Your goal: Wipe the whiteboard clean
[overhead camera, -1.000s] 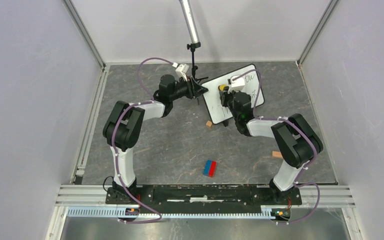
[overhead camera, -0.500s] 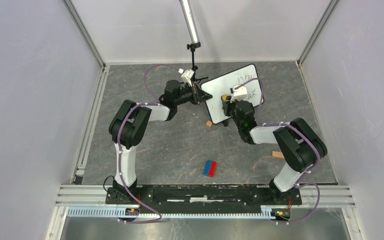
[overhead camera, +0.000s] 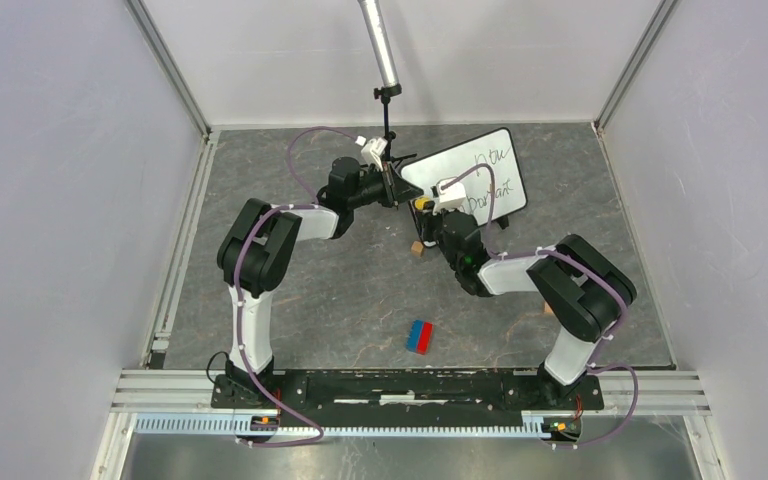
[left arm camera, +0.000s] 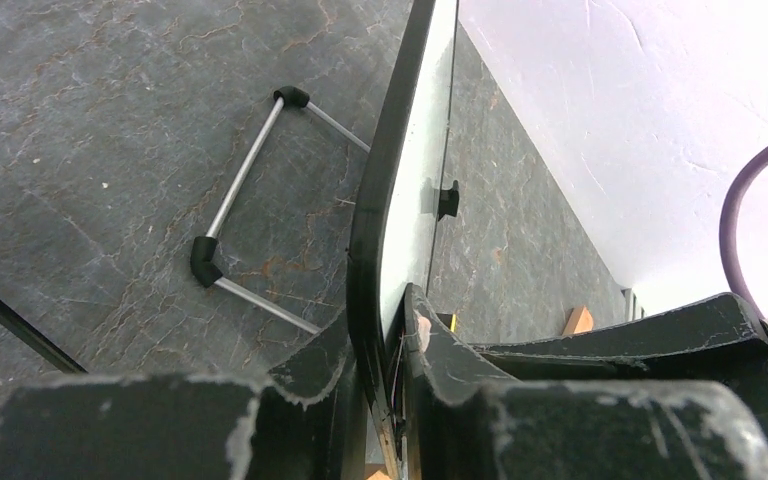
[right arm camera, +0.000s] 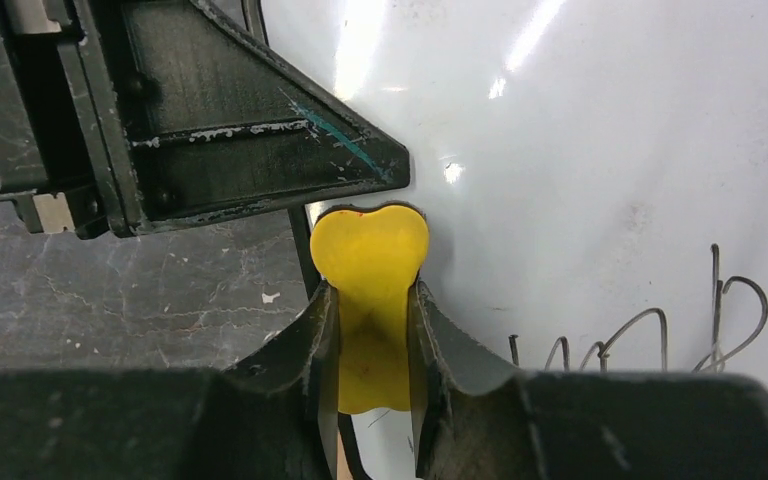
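The whiteboard (overhead camera: 480,172) stands tilted at the back of the table, with black handwriting (overhead camera: 488,180) on its right half. My left gripper (overhead camera: 397,187) is shut on the board's left edge, and the black frame (left arm camera: 398,170) sits between its fingers (left arm camera: 440,345). My right gripper (overhead camera: 430,212) is shut on a yellow eraser (right arm camera: 372,250) and presses it against the board (right arm camera: 580,150) near its left edge, just below the left gripper's finger (right arm camera: 240,120). Handwriting (right arm camera: 660,335) lies to the right of the eraser.
A small wooden block (overhead camera: 417,247) lies below the board's lower left corner. A red and blue block (overhead camera: 420,336) lies in the near middle. A black camera stand (overhead camera: 390,110) rises behind the left gripper. The board's wire foot (left arm camera: 250,190) rests on the table.
My right gripper has slid the eraser left across the board to its left edge, uncovering the handwriting. My left gripper closed on the board's left edge and has stayed there.
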You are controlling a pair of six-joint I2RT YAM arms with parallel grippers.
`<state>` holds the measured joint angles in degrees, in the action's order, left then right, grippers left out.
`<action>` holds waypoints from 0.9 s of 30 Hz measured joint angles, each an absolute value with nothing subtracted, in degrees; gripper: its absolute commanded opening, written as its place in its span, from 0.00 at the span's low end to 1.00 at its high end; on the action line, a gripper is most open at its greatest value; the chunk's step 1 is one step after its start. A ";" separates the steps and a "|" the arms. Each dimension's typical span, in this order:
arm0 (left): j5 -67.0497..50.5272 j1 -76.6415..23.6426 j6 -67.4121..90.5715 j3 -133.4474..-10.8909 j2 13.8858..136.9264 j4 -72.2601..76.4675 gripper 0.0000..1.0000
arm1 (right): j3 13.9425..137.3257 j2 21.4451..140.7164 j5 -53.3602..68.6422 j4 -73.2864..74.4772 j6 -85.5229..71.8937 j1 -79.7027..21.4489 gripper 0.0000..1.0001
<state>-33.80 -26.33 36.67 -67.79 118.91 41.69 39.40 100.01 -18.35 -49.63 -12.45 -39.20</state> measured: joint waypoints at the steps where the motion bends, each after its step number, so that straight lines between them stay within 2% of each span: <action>1: -33.78 -26.33 36.64 -67.90 118.91 41.47 0.02 | 39.40 100.09 -18.57 -49.84 -13.21 -39.13 0.08; 16: -34.00 -26.65 36.62 -68.64 118.91 40.64 0.02 | 31.00 97.01 -21.28 -50.00 -28.32 -28.62 0.09; 21: -34.11 -26.65 36.62 -68.66 118.91 40.64 0.02 | 31.42 97.25 -22.96 -49.82 -27.07 -30.85 0.09; 27: -34.57 -26.37 36.62 -68.69 118.91 40.40 0.02 | 36.47 99.15 -27.09 -49.23 -20.78 -39.16 0.09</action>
